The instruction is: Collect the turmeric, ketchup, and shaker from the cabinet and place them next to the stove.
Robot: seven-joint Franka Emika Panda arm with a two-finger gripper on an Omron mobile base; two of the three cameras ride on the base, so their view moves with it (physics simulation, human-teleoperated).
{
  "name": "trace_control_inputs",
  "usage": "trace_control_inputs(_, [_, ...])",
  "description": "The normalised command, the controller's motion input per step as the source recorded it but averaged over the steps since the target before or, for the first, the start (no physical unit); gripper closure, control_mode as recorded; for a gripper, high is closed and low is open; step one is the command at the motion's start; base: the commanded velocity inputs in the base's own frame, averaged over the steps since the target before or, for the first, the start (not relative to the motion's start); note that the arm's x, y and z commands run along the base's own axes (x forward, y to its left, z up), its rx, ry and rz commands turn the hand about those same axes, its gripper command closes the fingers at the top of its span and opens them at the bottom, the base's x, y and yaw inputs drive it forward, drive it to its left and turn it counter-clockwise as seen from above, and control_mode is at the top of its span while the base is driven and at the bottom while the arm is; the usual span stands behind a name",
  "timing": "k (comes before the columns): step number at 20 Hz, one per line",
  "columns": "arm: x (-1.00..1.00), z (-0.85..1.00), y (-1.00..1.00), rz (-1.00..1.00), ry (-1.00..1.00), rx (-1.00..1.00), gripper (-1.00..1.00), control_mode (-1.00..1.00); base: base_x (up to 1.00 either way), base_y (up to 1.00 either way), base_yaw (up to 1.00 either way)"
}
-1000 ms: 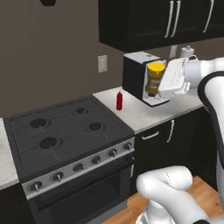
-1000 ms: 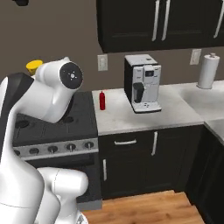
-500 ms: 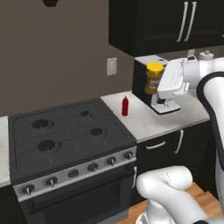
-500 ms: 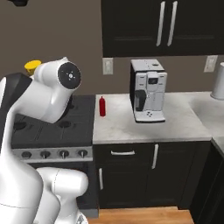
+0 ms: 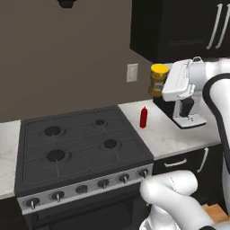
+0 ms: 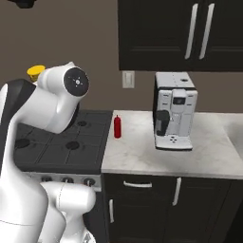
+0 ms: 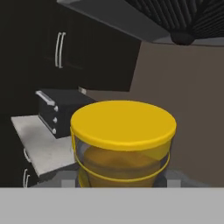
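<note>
Above the counter in the left base view, the gripper (image 5: 165, 85) holds the turmeric (image 5: 159, 79) in the air, its jaws clenched on the amber jar below the yellow cap, in front of the coffee machine (image 5: 186, 110). Below and to the left, the ketchup (image 5: 143, 117) stands upright on the grey counter (image 5: 166, 134), just beside the right edge of the stove (image 5: 78, 148) and well apart from the raised jar. Overhead hangs a black cabinet (image 5: 179, 27) with its doors closed. From the right base view, the arm's white shoulder hides most of the hand, and the turmeric's yellow cap (image 6: 36, 72) peeks out at its upper left; the ketchup (image 6: 117, 126) stands on the counter (image 6: 199, 156) between the stove (image 6: 61, 147) and the coffee machine (image 6: 174, 111). Seen through the hand view, the turmeric (image 7: 123, 142) sits close in front of the lens, cap uppermost, with a dark toaster (image 7: 54, 111) on a counter behind it to the left.
</note>
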Motion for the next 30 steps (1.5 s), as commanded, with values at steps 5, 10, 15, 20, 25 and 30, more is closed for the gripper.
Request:
trace_control_inputs(5, [0.0,0.0,0.0,0.0,0.0,0.0,1.0,1.0,0.48,-0.13,0.25])
trace_control_inputs(10, [0.0,0.0,0.0,0.0,0.0,0.0,1.0,1.0,0.38,-0.22,0.22])
trace_control_inputs(15, [0.13,-0.28,-0.34,0.15,-0.09,0.03,1.0,-1.0,0.06,-0.06,0.04])
trace_control_inputs(20, [0.0,-0.5,-0.59,0.12,-0.11,0.0,1.0,-1.0,0.0,0.0,0.0])
trace_control_inputs(25, [0.0,-0.55,-0.52,0.09,-0.07,0.0,1.0,-1.0,0.0,0.0,0.0])
trace_control_inputs(30, [0.0,-0.5,-0.52,0.05,0.0,-0.01,1.0,-1.0,0.0,0.0,0.0])
